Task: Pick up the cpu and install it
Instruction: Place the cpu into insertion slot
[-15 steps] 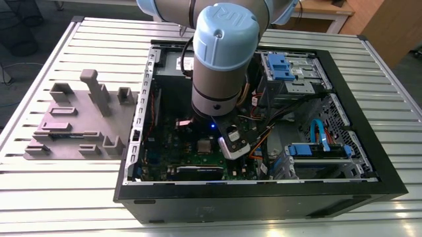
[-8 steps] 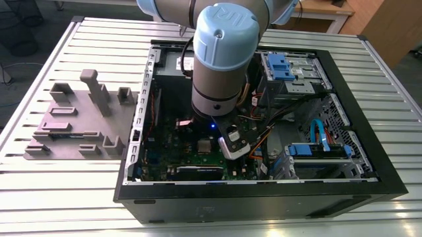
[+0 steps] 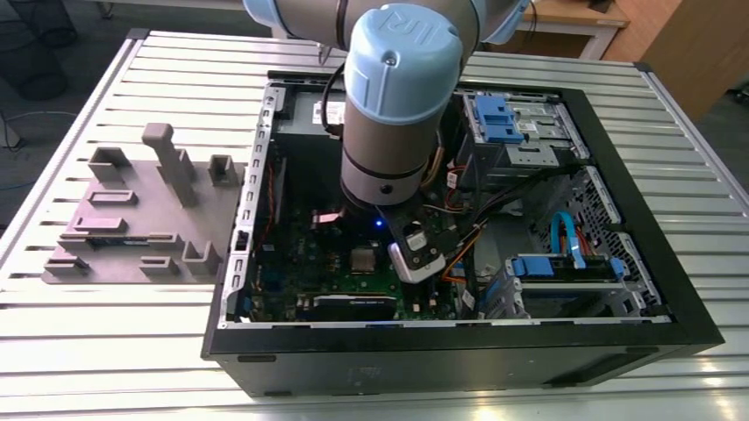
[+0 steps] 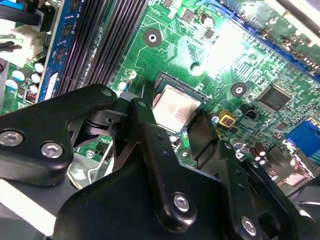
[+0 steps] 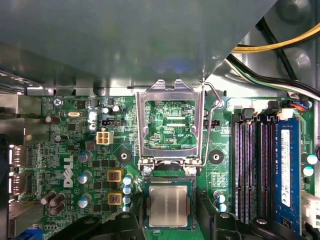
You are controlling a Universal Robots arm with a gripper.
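The cpu (image 5: 169, 206), a small square chip with a shiny silver top, lies flat in the socket on the green motherboard (image 5: 75, 150). It also shows in the second wrist view (image 4: 175, 107) and as a small pale square inside the case in the exterior view (image 3: 364, 258). My gripper (image 5: 169, 219) hangs just above it and is open. One black finger (image 5: 131, 222) stands on each side of the socket, clear of the chip. The socket's metal load plate (image 5: 170, 87) is swung up and open, with its wire lever (image 5: 216, 107) raised beside it.
The arm (image 3: 392, 132) reaches down into the open black computer case (image 3: 468, 338). Memory slots (image 5: 252, 165) run beside the socket, with cables (image 5: 270, 45) and blue drive brackets (image 3: 503, 118) nearby. A mauve-grey tray (image 3: 129, 219) with upright blocks sits outside the case at the exterior view's left.
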